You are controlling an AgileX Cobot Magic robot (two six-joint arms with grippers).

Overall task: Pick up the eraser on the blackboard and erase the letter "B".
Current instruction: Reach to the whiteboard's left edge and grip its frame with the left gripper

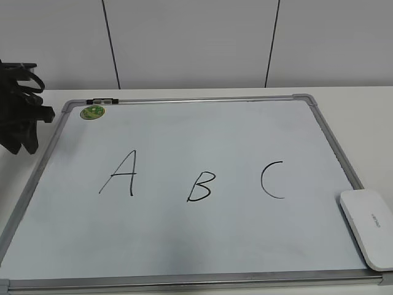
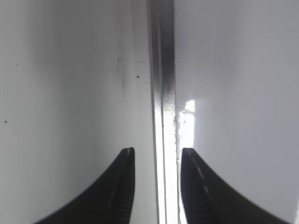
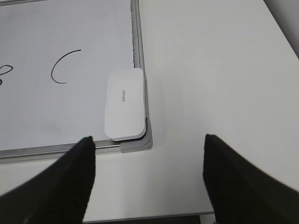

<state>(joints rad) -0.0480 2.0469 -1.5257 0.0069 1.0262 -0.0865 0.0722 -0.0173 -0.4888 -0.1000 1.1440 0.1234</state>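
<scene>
The blackboard (image 1: 202, 132) is a white board with a silver-grey frame, lying flat with black letters A, B, C. The letter "B" (image 1: 201, 186) is in the middle; only its edge shows in the right wrist view (image 3: 3, 74). The eraser (image 1: 369, 226) is a flat white block on the board's near right corner, also in the right wrist view (image 3: 124, 103). My right gripper (image 3: 148, 139) is open wide and empty, above the table just short of that corner, with the eraser ahead and slightly left. My left gripper (image 2: 156, 151) is open a little and empty over the board's frame (image 2: 162, 70). Its arm (image 1: 21, 120) sits at the far left.
A round green magnet (image 1: 93, 112) sits on the board's far left corner, near a black clip on the frame (image 1: 102, 100). Letters A (image 1: 120, 174) and C (image 1: 272, 179) flank the B. White table lies right of the board (image 3: 210, 70). A wall stands behind.
</scene>
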